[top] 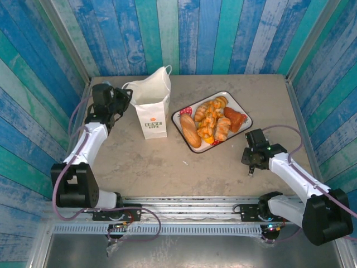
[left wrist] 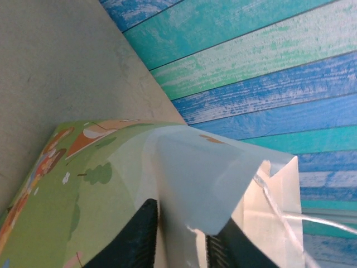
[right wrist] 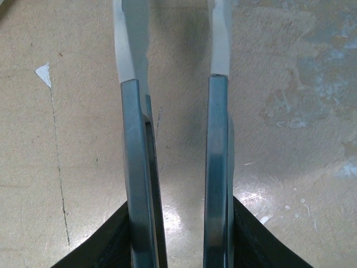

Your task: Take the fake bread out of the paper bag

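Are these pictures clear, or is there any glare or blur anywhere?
Top view: evenly lit, sharp, shadows faint. Left wrist view: the paper bag sits so close that its edge looks slightly soft. Right wrist view: bright glare patches on the table.

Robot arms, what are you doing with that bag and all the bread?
The left gripper is at the top edge of the bag, jaws slightly apart around the paper. The bread lies piled on the tray beside the bag. The right gripper hangs low over the table, jaws apart, holding a pair of tongs. Whether any bread is left in the bag can't be seen.
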Robot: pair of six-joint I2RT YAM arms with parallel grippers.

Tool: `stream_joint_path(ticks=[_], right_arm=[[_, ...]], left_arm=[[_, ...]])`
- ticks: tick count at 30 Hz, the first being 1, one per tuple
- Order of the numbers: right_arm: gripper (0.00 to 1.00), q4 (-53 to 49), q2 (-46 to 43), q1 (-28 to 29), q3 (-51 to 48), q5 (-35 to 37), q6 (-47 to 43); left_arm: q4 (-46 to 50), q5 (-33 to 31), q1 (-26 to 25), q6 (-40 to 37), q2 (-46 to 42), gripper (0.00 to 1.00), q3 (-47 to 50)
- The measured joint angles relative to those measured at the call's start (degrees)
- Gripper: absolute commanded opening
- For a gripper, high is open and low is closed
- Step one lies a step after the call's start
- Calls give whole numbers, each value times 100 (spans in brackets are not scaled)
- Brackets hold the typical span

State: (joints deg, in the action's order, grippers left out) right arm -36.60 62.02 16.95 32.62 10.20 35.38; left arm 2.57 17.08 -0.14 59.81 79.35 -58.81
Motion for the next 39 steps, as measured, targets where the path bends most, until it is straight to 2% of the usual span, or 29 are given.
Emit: stream_joint_path(ticks=[8, 12, 14, 27, 39], right_arm=[[38, 103, -153, -33, -107, -22, 114], [38, 114, -149, -37, -111, -22, 125], [38, 118, -116, -52, -114, -37, 125], [39, 175, -37, -59, -168, -120, 125], [39, 234, 66, -59, -166, -138, 127]], left_arm=[[66, 44, 11, -76, -2, 85, -109], [120, 66, 11, -116, -2, 99, -138], [168, 85, 11, -105, -4, 94, -142], [369, 116, 15, -284, -24, 94, -142], [804, 170, 15, -931, -105, 94, -142]])
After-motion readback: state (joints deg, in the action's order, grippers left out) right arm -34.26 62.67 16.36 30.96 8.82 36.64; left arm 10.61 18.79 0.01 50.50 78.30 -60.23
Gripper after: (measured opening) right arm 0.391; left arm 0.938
